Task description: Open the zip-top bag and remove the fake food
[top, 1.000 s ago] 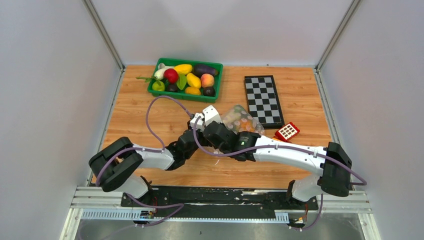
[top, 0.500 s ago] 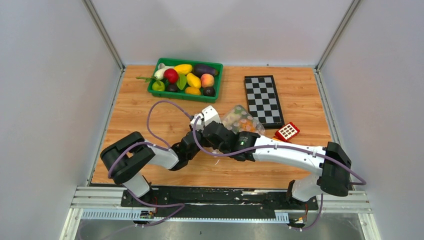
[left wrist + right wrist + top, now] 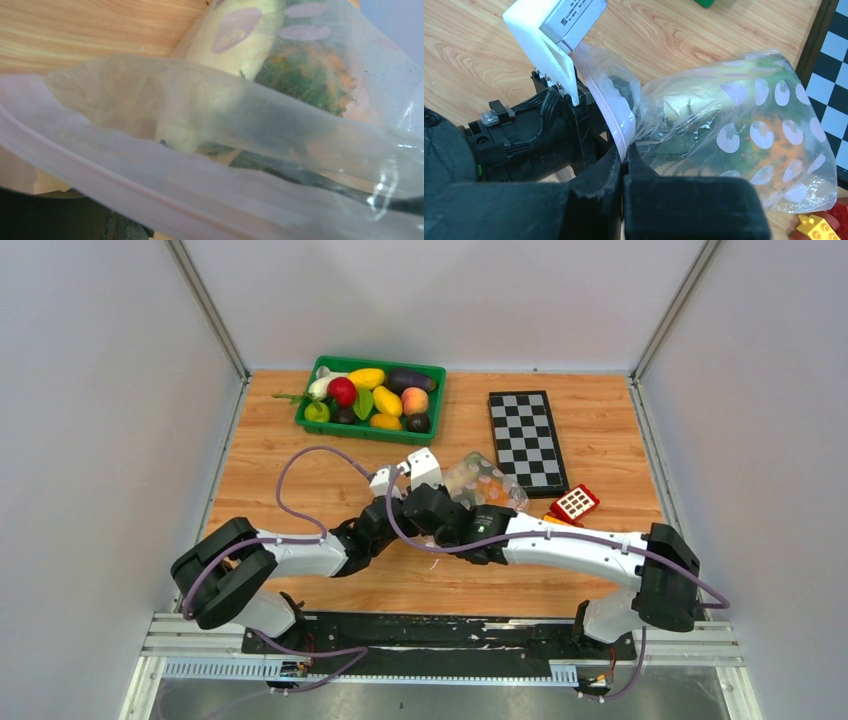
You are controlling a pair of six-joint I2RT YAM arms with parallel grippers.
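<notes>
Pink zip strip (image 3: 611, 117) is pinched flat between the right gripper (image 3: 624, 150) fingers, jaws together on it, no gap. Left gripper (image 3: 400, 486) sits just opposite with its jaws apart; I see one dark finger (image 3: 621, 86) through the plastic at the bag mouth, and I can't tell whether it touches the film. In the left wrist view the mouth gapes. The zip-top bag (image 3: 744, 135) lies on the wooden table (image 3: 300, 470), its dotted body trailing away from both grippers. The fake food (image 3: 704, 120) is inside: a pale long piece (image 3: 235, 45) and a green-and-orange one (image 3: 300, 75). Chessboard (image 3: 527, 440) is just beside the bag, red-yellow toy block (image 3: 574, 503) near it, green tray (image 3: 310, 420) of produce at the far edge.
</notes>
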